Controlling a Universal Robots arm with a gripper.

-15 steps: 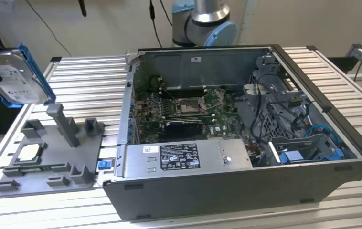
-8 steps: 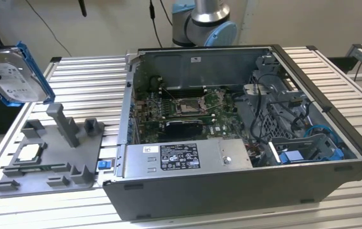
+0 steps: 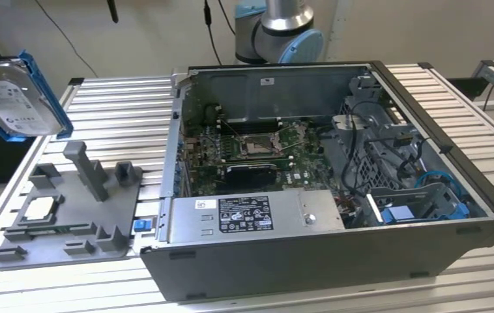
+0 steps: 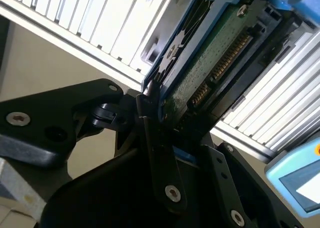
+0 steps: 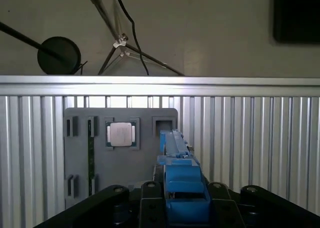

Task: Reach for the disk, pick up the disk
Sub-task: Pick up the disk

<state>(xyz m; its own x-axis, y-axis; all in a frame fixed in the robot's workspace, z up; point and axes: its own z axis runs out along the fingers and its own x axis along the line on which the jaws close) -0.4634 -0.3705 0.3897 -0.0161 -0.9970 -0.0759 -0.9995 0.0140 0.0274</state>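
The disk [image 3: 23, 98] hangs in the air at the exterior view's far left, standing on edge above the table's [image 3: 116, 107] left corner, touching nothing below it. Its white label faces the camera and the blue bracket [image 3: 40, 78] frames its long sides.

In the second wrist view the gripper [image 4: 172, 133] has its jaws closed on the disk [image 4: 215, 63]. The black fingers [image 4: 157, 153] press on the bracketed edge, with the drive's green circuit board and connector row turned toward the lens. In the first wrist view the disk's blue edge [image 5: 182, 183] rises from between the black linkages of the gripper [image 5: 184, 208].

Below, on the slatted table, a grey holder [image 3: 69, 208] with upright posts lies at the exterior view's near left, and a square silver chip [image 3: 38, 207] sits in one of its pockets. In the first wrist view the chip [image 5: 120, 134] rests in the holder [image 5: 120, 188], just beside the held disk's edge.

An open computer case [image 3: 317, 261] fills the centre and right of the exterior view, its motherboard [image 3: 256, 147] exposed and a second blue bracket [image 3: 442, 195] at its near right. The arm's base [image 3: 277, 29] stands behind the case at the far side.
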